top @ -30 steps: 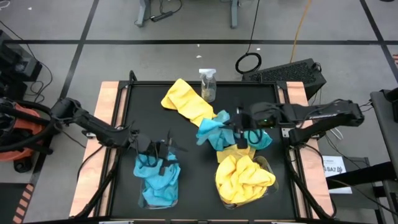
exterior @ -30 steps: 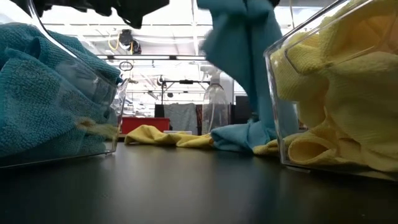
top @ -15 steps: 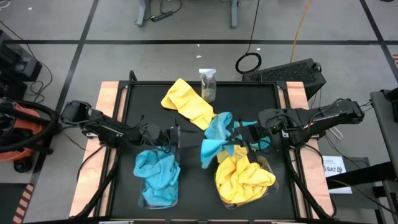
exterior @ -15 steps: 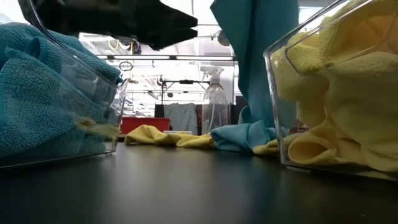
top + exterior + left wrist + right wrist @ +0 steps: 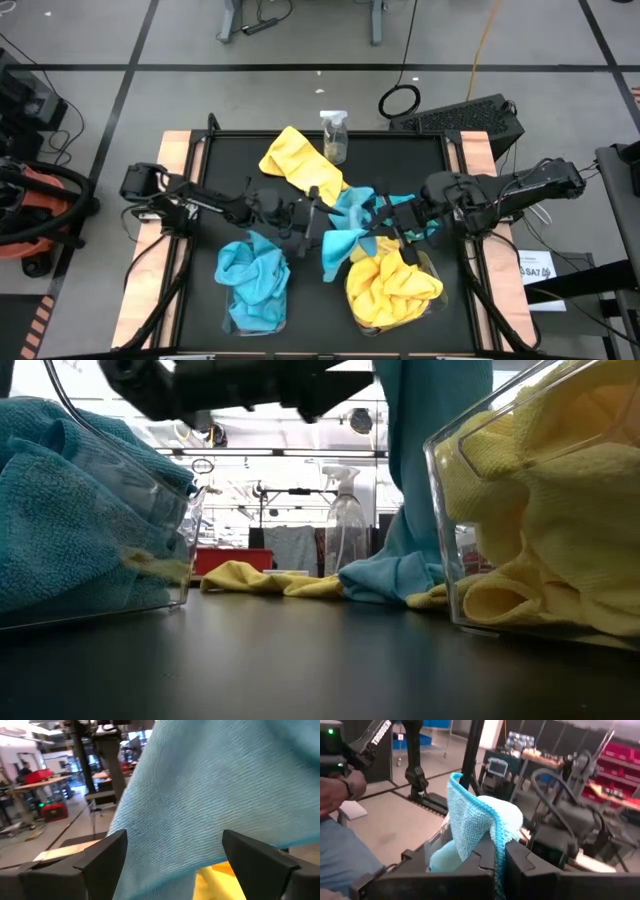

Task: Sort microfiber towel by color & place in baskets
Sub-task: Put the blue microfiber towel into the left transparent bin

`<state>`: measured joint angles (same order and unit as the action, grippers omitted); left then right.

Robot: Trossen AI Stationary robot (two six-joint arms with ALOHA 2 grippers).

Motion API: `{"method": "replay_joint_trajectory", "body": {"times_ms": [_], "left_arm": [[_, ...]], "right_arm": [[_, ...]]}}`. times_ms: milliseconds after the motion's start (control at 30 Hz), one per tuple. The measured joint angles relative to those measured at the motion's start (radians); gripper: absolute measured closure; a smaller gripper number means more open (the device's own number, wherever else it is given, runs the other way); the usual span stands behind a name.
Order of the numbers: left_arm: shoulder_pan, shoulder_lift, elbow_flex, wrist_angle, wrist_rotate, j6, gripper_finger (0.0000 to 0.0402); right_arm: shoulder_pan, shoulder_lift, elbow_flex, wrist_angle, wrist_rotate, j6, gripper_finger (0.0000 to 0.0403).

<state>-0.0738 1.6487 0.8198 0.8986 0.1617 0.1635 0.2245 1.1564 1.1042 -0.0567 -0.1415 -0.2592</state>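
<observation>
My right gripper is shut on a turquoise microfiber towel held up over the table's middle. My left gripper reaches in level from the left and is open. Its two fingers point at that towel's hanging part. The left basket holds turquoise towels. The right basket is heaped with yellow ones. A yellow towel and another turquoise one lie on the table behind. My right gripper pinches a fold of the turquoise towel between its two fingers, coming level from the table's right. One bunched part stands above the fingers; the rest hangs below. I cannot tell whether the lower end reaches the table. My left gripper has the towel just ahead of its open fingers; I cannot tell whether they touch it.
A small clear spray bottle stands at the table's far edge, behind the yellow towel. Wooden strips border the black table on the left and right. A person's arm shows beyond the table in the right wrist view.
My left gripper has left the spot over the left basket and gone toward the table's right, up to the hanging turquoise towel. My right gripper has turned, and the towel's hanging part has swung toward the near edge.
</observation>
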Motion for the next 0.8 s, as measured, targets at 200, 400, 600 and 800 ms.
{"method": "replay_joint_trajectory", "body": {"times_ms": [200,400,600,800], "left_arm": [[0.01,0.104,0.141,-0.059,0.08,-0.001,0.0068],[0.009,0.192,0.269,-0.078,0.17,-0.02,0.0068],[0.008,0.281,0.385,-0.103,0.283,-0.053,0.0068],[-0.002,0.315,0.424,-0.111,0.36,-0.046,0.0116]], "right_arm": [[0.0,0.004,0.0,0.033,-0.02,-0.023,0.0402],[0.0,0.021,0.0,0.03,-0.022,-0.034,0.0402],[0.0,0.024,0.0,0.031,-0.022,-0.042,0.0402],[0.0,0.024,0.0,0.025,-0.022,-0.042,0.0402]]}}
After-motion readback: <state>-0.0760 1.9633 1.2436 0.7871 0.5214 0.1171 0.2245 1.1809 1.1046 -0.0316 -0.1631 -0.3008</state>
